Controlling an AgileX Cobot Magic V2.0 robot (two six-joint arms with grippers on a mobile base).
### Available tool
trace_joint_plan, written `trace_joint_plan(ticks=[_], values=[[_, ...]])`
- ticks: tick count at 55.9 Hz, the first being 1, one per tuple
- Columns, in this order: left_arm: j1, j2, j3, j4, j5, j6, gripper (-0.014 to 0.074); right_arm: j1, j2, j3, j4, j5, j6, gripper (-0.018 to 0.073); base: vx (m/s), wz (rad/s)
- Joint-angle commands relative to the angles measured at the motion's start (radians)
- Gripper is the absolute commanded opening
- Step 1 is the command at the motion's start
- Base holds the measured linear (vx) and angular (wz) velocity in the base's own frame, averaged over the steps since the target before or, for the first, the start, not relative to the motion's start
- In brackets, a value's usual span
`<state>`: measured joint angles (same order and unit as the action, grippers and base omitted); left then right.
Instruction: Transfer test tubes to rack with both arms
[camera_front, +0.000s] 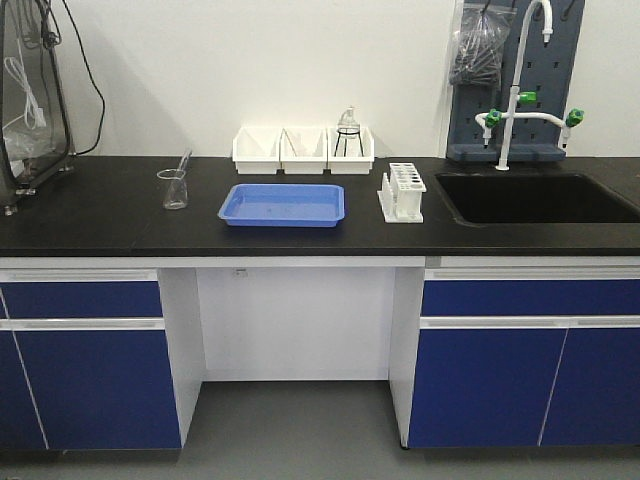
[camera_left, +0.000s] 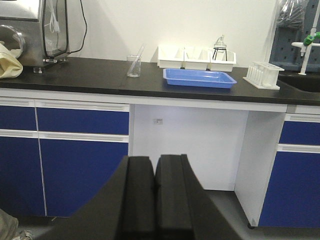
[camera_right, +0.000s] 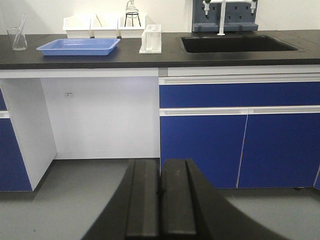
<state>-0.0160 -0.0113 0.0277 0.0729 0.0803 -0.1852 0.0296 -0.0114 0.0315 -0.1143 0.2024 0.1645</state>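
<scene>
The white rack (camera_front: 402, 191) stands on the black counter between the blue tray and the sink; it also shows in the left wrist view (camera_left: 263, 75) and the right wrist view (camera_right: 151, 39). One slim clear test tube (camera_front: 184, 161) leans in the glass beaker (camera_front: 173, 189) at the left; the left wrist view shows this test tube (camera_left: 138, 53) too. Whether the rack holds tubes is too small to tell. My left gripper (camera_left: 155, 159) and right gripper (camera_right: 160, 162) are shut and empty. Both hang low before the cabinets, far from the counter. Neither arm appears in the front view.
A blue tray (camera_front: 282, 204) lies mid-counter, with three white bins (camera_front: 303, 149) behind it, one holding a flask on a black stand (camera_front: 348, 132). A black sink (camera_front: 535, 198) with a white faucet (camera_front: 515, 90) is at the right. Equipment with cables (camera_front: 30, 95) stands at the far left.
</scene>
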Motion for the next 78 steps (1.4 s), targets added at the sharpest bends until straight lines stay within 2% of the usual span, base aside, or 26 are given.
trace_joint_plan(ticks=[1, 49, 78], values=[[0.001, -0.005, 0.025, -0.001, -0.080, -0.009, -0.0007, -0.001, -0.013, 0.005, -0.006, -0.078, -0.002, -0.0011, 0.00, 0.00], [0.001, -0.005, 0.025, -0.001, -0.080, -0.009, -0.0007, -0.001, -0.011, 0.005, -0.006, -0.081, -0.002, -0.0011, 0.02, 0.00], [0.001, -0.005, 0.025, -0.001, -0.080, -0.009, -0.0007, -0.001, -0.011, 0.005, -0.006, -0.081, -0.002, -0.0011, 0.22, 0.00]])
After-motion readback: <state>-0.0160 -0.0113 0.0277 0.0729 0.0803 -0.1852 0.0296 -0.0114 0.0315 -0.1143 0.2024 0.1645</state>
